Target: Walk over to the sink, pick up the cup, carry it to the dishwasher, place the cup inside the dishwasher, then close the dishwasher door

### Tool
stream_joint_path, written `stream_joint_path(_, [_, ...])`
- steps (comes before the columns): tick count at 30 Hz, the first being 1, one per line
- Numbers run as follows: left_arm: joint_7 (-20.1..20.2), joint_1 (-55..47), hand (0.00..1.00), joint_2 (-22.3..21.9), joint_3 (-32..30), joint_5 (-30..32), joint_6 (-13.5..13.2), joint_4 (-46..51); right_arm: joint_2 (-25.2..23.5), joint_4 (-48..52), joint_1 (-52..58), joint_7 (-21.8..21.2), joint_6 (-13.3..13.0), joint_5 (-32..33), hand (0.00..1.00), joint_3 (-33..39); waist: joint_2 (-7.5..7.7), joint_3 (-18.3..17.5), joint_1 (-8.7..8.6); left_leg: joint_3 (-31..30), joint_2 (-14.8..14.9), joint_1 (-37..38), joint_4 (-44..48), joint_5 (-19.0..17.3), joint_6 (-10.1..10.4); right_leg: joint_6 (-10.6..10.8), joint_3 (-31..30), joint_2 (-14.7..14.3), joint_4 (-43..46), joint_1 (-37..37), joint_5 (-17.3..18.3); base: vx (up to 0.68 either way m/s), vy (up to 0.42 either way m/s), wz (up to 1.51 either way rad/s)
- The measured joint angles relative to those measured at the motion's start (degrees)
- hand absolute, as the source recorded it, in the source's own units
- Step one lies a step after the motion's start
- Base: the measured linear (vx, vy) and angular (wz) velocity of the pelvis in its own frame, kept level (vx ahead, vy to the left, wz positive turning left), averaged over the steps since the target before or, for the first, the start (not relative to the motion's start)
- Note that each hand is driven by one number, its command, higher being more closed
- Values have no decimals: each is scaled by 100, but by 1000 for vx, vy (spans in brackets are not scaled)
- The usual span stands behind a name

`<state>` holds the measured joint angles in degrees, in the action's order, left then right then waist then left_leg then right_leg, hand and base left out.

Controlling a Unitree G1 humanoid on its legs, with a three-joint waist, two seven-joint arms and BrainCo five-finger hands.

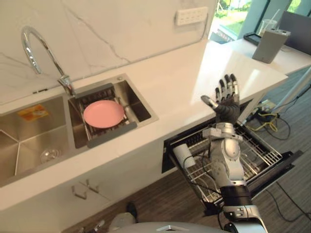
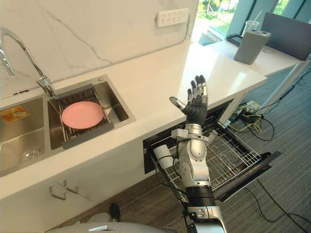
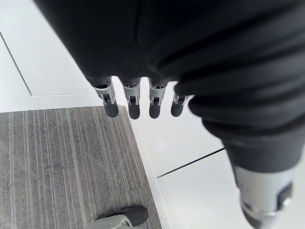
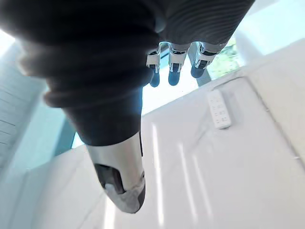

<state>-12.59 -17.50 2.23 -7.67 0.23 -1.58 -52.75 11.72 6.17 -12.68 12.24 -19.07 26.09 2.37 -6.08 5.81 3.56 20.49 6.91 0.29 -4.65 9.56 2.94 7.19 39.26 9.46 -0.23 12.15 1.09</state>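
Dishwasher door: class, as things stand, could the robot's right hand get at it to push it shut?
Probably yes. The right hand is raised open over the rack, with nothing between it and the dishwasher door; the cup lies inside the rack.

I've got my right hand [image 1: 227, 107] raised over the open dishwasher door [image 1: 278, 169], fingers straight and spread, nothing in it. A white cup [image 1: 183, 154] sits at the left end of the rack [image 1: 261, 151]. Over in the sink [image 1: 139, 108] a pink plate [image 1: 103, 113] rests on a grid.
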Motion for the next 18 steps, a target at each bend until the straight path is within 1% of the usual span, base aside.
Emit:
stream_joint_path(1, [21, -2, 0, -18, 6, 2, -26, -21, -17, 14, 5, 81, -70, 62, 0, 3, 54, 11, -7, -7, -24, 12, -13, 75, -125, 42, 30, 18, -4, 21, -33, 134, 122, 31])
stream_joint_path(2, [35, 23, 0, -20, 77, 4, -116, -18, -57, 16, 6, 288, -97, 113, 0, 7, 154, -79, -25, -21, -192, 72, -15, 34, -180, 150, 86, 176, 2, 116, -94, 122, 125, 16])
stream_joint_path(4, [44, 38, 0, 15, 190, 11, -176, -16, -119, 16, -11, 360, -97, 114, 0, 5, 198, -124, 19, -35, -304, 76, -20, -13, -232, 208, 78, 289, 53, 106, -110, 120, 118, 7])
stream_joint_path(5, [45, 114, 0, 97, 324, 2, -234, -12, -195, 15, -22, 462, -80, 113, 0, -4, 247, -133, 22, -38, -398, 52, -23, -65, -302, 251, 79, 417, 153, 66, -87, 99, 112, 4])
stream_joint_path(7, [57, 146, 0, 148, 383, -3, -295, -10, -247, 15, -21, 498, -55, 109, 0, -12, 286, -111, 34, -44, -484, 53, -23, -106, -340, 273, 84, 541, 302, 28, -16, 69, 113, 9])
stream_joint_path(8, [100, 160, 0, 194, 380, -1, -348, 16, -281, 15, -21, 557, -45, 101, 0, -7, 407, -57, 65, -71, -675, 42, -23, -196, -394, 282, 122, 863, 788, -154, 235, 61, 137, 17])
stream_joint_path(9, [121, 163, 0, 209, 381, 2, -349, 29, -278, 15, -21, 561, -45, 100, 0, 7, 414, -53, 66, -109, -752, 43, -23, -226, -428, 242, 157, 988, 1000, -209, 320, 101, 174, 33])
stream_joint_path(10, [172, 171, 0, 236, 402, 5, -349, 29, -268, 15, -9, 566, -43, 100, 0, 16, 487, -15, 40, -201, -857, 45, -24, -296, -522, 86, 237, 1174, 1346, -235, 442, 57, 65, 36])
stream_joint_path(11, [183, 183, 0, 240, 426, 5, -349, 28, -256, 15, 11, 566, -42, 100, 0, 20, 489, -4, 8, -275, -908, 55, -23, -318, -553, -47, 237, 1269, 1573, -260, 468, 117, 115, 63])
stream_joint_path(12, [194, 202, 0, 241, 494, -1, -350, 11, -228, 8, 120, 554, -13, 109, 0, 26, 438, -6, -21, -463, -957, 69, -21, -347, -604, -541, 60, 1486, 2291, -469, 346, 131, 143, 77])
stream_joint_path(13, [215, 198, 0, 312, 623, -2, -358, 9, -252, -8, 253, 527, 54, 116, 0, 19, 454, 6, -44, -671, -963, 119, -12, -387, -655, -1021, -584, 1526, 2911, -769, 99, 161, 170, 83])
stream_joint_path(14, [235, 216, 0, 354, 673, -6, -356, 7, -270, -7, 321, 496, 68, 122, 0, 35, 463, 25, -74, -811, -953, 158, 10, -406, -685, -1025, -986, 1468, 3169, -912, 122, 135, 94, 100])
stream_joint_path(15, [292, 284, 0, 431, 686, -15, -342, -2, -321, 0, 501, 299, 105, 143, 0, 35, 537, 77, -158, -1194, -914, 188, 13, -417, -711, -533, -1662, 1059, 3250, -1050, 602, 126, 14, 129])
stream_joint_path(16, [312, 360, 0, 528, 687, -14, -336, -19, -330, 20, 647, 151, 178, 188, 0, 52, 665, 134, -231, -1484, -884, 186, 13, -417, -711, -390, -2027, 623, 2991, -1115, 954, 119, -22, 128])
stream_joint_path(17, [338, 389, 0, 596, 671, -13, -319, -31, -330, 22, 693, 65, 215, 252, 0, 72, 739, 121, -236, -1564, -883, 184, 11, -417, -712, -377, -2150, 456, 2828, -1156, 1037, 114, -44, 107])
stream_joint_path(18, [436, 461, 0, 690, 668, -14, -263, -81, -324, 72, 754, -184, 344, 468, 0, 143, 854, 78, -214, -1637, -892, 191, -15, -418, -711, -335, -2361, 153, 2442, -1284, 1109, 99, -47, 76])
